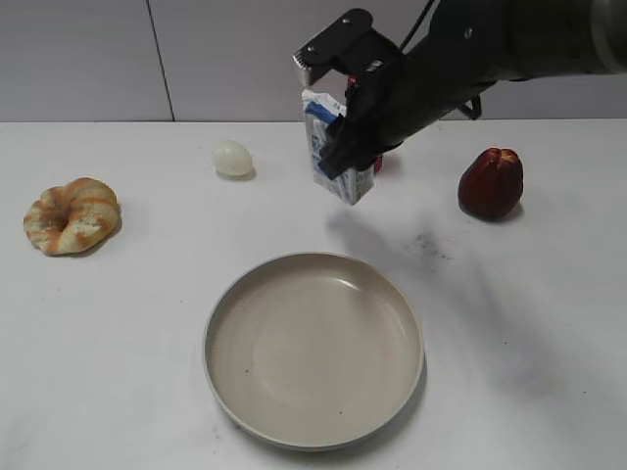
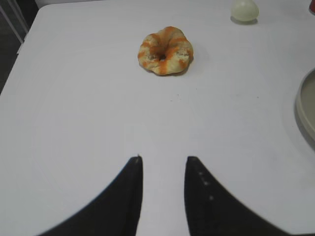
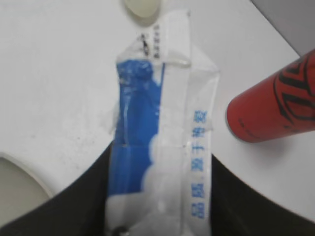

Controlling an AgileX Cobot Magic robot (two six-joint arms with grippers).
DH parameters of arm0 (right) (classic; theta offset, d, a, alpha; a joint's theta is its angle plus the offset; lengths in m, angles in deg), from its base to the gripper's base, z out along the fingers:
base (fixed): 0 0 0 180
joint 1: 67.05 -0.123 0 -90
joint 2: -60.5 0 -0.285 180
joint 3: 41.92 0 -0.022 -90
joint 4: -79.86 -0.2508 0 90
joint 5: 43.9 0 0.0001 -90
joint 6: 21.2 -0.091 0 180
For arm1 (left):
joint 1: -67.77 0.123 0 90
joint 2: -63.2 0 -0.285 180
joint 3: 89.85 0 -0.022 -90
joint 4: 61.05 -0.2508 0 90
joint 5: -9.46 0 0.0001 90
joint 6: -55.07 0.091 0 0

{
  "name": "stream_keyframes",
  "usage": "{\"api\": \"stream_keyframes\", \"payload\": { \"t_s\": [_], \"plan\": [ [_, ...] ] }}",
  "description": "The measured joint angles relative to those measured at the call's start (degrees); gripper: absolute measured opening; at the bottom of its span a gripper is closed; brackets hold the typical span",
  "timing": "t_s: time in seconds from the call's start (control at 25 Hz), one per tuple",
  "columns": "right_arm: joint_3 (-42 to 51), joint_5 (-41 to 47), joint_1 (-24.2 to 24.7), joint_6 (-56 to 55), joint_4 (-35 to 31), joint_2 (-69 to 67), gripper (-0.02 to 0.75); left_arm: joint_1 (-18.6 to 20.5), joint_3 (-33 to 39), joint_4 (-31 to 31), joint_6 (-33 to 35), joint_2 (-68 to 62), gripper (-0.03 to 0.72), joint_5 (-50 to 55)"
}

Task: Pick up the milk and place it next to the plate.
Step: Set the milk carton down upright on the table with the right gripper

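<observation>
My right gripper (image 1: 345, 137) is shut on the milk (image 1: 319, 147), a small white and blue carton, and holds it tilted in the air above the table, behind the plate. In the right wrist view the milk (image 3: 162, 147) fills the gap between the jaws (image 3: 160, 196). The plate (image 1: 313, 348), a wide beige dish, lies at the front middle of the table; its rim shows in the right wrist view (image 3: 19, 172) and in the left wrist view (image 2: 305, 108). My left gripper (image 2: 163, 164) is open and empty above bare table.
A twisted bread roll (image 1: 72, 215) lies at the left, also in the left wrist view (image 2: 165, 50). A pale egg (image 1: 232, 158) sits behind the plate. A red fruit (image 1: 491, 183) stands at the right. A red can (image 3: 273, 105) stands behind the milk, mostly hidden in the exterior view.
</observation>
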Motion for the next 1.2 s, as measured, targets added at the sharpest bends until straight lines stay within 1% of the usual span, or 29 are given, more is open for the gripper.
{"api": "stream_keyframes", "payload": {
  "t_s": [0.08, 0.2, 0.36, 0.48, 0.72, 0.8, 0.92, 1.08, 1.16, 1.2],
  "plan": [
    [-1.79, 0.00, -0.88, 0.05, -2.41, 0.00, 0.298, 0.00, 0.00, 0.00, 0.00, 0.00, 0.226, 0.00],
    [-4.35, 0.77, -3.74, 0.05, -4.77, 0.00, 0.298, 0.00, 0.00, 0.00, 0.00, 0.00, 0.226, 0.00],
    [-7.22, 2.73, -9.52, -1.50, -5.84, 0.00, 0.298, 0.00, 0.00, 0.00, 0.00, 0.00, 0.226, 0.00],
    [-8.06, 3.69, -14.13, -5.07, -6.01, 0.00, 0.298, 0.00, 0.00, 0.00, 0.00, 0.00, 0.226, 0.00],
    [-8.05, 5.44, -22.14, -16.57, -5.66, -0.13, 0.298, 0.00, 0.00, 0.00, 0.00, 0.00, 0.226, 0.00],
    [-8.12, 5.56, -24.20, -20.90, -3.98, -0.57, 0.298, 0.00, 0.00, 0.00, 0.00, 0.00, 0.226, 0.00],
    [-8.13, 6.95, -26.88, -29.94, 0.24, -1.82, 0.298, 0.00, 0.00, 0.00, 0.00, 0.00, 0.226, 0.00],
    [-8.13, 8.40, -29.36, -47.49, 10.63, -4.40, 0.298, 0.00, 0.00, 0.00, 0.00, 0.00, 0.226, 0.00],
    [-8.13, 8.41, -29.89, -57.48, 16.24, -5.63, 0.298, 0.00, 0.00, 0.00, 0.00, 0.00, 0.226, 0.00],
    [-8.13, 8.41, -29.95, -60.80, 17.87, -6.25, 0.298, 0.00, 0.00, 0.00, 0.00, 0.00, 0.226, 0.00]
  ]
}}
